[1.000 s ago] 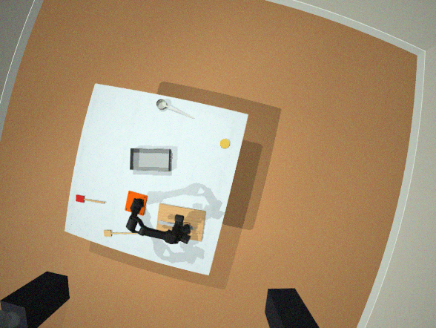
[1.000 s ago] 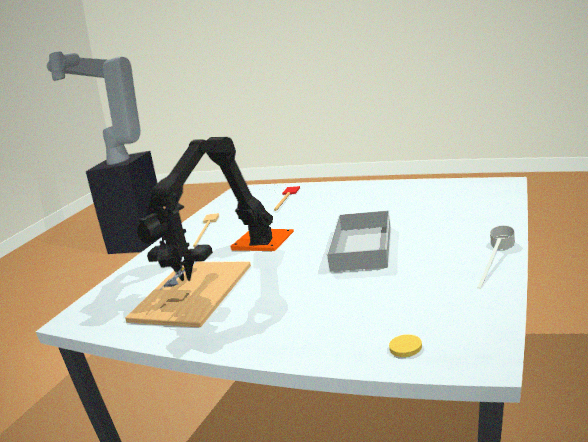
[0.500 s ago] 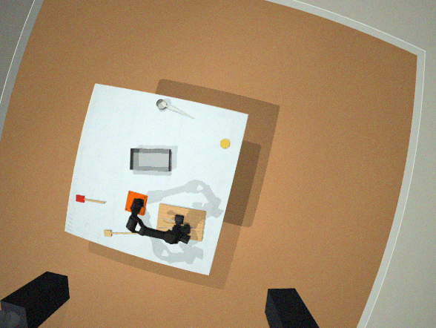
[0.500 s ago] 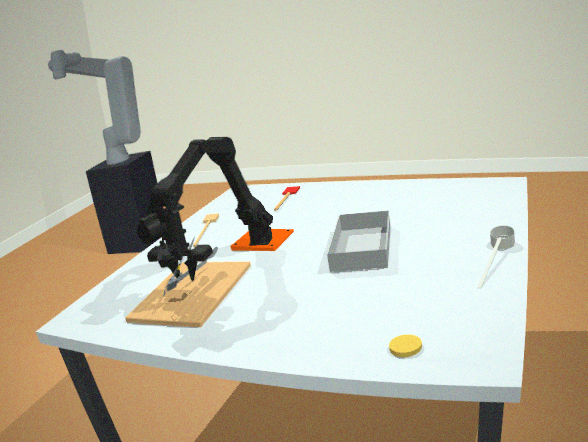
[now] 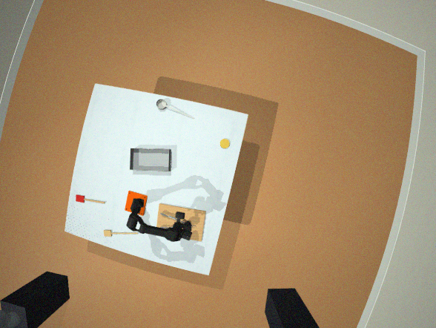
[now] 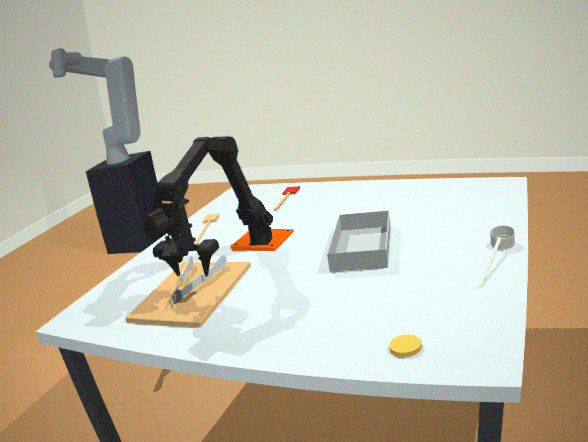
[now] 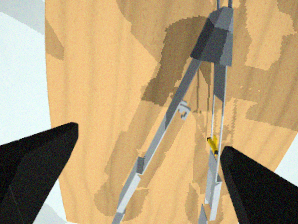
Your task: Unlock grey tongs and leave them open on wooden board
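Note:
The grey tongs are spread in a V over the wooden board. Whether they touch it along their whole length I cannot tell. The dark hinge is at the top of the wrist view, and a small yellow part shows at the right arm. My gripper is open, with its fingertips outside the two tong arms. The right fingertip in the wrist view is close beside the right arm; the left one stands well apart.
The roasting tin stands mid-table with nothing across it. A yellow disc, a ladle-like pan, a red-headed tool and a tan-headed tool also lie on the table.

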Controlling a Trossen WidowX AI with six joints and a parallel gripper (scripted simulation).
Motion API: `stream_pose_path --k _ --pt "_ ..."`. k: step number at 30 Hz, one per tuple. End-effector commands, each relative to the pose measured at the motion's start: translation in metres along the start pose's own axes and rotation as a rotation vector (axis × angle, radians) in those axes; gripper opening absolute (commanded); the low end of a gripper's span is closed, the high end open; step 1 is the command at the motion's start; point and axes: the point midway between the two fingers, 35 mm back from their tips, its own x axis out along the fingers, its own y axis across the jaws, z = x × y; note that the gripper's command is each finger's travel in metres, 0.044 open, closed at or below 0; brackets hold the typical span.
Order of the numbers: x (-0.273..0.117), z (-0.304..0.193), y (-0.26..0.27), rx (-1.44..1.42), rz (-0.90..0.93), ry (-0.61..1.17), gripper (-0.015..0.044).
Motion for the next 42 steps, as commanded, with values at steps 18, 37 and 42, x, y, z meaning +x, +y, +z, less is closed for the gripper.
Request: stream_pose_path --k 18,37,42 --pt "-0.132 -0.014 0.123 -0.01 0.015 -0.09 0.044" --pt "-0.134 -0.014 0.123 -0.009 0.015 -0.094 0.044" --pt "-0.134 -0.014 0.123 -0.009 0.015 -0.094 0.044"
